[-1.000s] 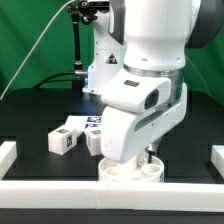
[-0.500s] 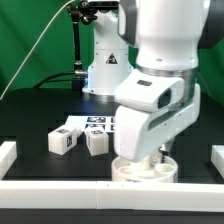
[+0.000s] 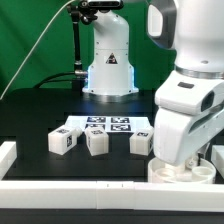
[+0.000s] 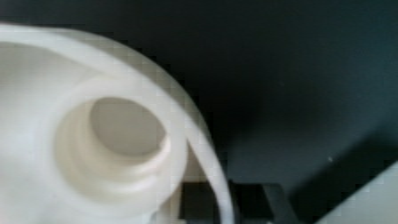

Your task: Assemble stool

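**Jaws clamped on the seat's rim at the surface's front edge**

The round white seat disc [image 3: 170,172] sits flat on the black surface [image 3: 40,110], at about five o'clock in the exterior view, just beside the front border rail [image 3: 80,187]. In the wrist view the seat disc [image 4: 54,90] fills the left part of the picture. A round socket [image 4: 116,125] is sunk in its face, and its thin rim runs down between the dark finger pads [image 4: 254,200]. The jaws are closed on that rim. In the exterior view the arm's bulky white wrist housing [image 3: 190,115] stands directly over the seat and hides the grip itself.

From the seat toward nine o'clock, three short white legs lie loose on the surface. The nearest leg [image 3: 141,144] is close by, the middle leg [image 3: 97,142] is farther along, and the far leg [image 3: 62,141] is well apart from the seat. All three show black-and-white tags.

Just behind them, toward twelve o'clock, lies the marker board [image 3: 107,125]. Beyond it stands the robot's base [image 3: 108,60], in front of a green backdrop [image 3: 40,40].
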Robot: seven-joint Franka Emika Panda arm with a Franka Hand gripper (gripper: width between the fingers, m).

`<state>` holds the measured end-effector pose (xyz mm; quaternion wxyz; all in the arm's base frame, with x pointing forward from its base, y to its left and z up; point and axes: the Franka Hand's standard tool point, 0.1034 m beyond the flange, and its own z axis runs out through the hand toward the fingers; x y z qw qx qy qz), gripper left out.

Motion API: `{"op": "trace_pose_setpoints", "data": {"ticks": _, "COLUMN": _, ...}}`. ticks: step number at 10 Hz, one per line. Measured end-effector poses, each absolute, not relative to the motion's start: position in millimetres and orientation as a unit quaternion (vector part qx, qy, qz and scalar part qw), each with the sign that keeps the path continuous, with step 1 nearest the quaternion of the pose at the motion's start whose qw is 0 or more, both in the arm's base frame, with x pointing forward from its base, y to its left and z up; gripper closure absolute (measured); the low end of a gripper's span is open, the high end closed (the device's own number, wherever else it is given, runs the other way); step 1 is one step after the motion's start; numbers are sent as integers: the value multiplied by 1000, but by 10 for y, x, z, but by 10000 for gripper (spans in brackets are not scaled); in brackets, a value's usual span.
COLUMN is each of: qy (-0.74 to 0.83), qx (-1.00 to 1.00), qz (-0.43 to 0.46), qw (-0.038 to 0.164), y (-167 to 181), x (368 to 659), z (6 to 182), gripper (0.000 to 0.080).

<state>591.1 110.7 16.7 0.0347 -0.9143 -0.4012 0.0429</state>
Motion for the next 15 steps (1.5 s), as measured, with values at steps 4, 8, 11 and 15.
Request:
{"op": "trace_pose_setpoints", "data": {"ticks": 4, "qy": -390, "qx": -919, "qz": 41, "qw": 32, "y": 1268, "x": 5927, "z": 196, "gripper": 767}}
{"op": "trace_pose_setpoints", "data": {"ticks": 8, "qy": -385, "qx": -922, "qz": 42, "qw": 27, "y": 1164, "x": 5945, "z": 190, "gripper": 351}}
{"op": "trace_pose_setpoints", "data": {"ticks": 11, "qy": -381, "qx": -923, "qz": 41, "qw": 17, "y": 1195, "x": 5934, "z": 503, "gripper": 166}}
{"op": "trace_pose_setpoints", "data": {"ticks": 15, "qy": -353, "qx": -934, "qz": 56, "qw": 15, "y": 780, "x": 5805, "z": 826, "gripper": 150}}
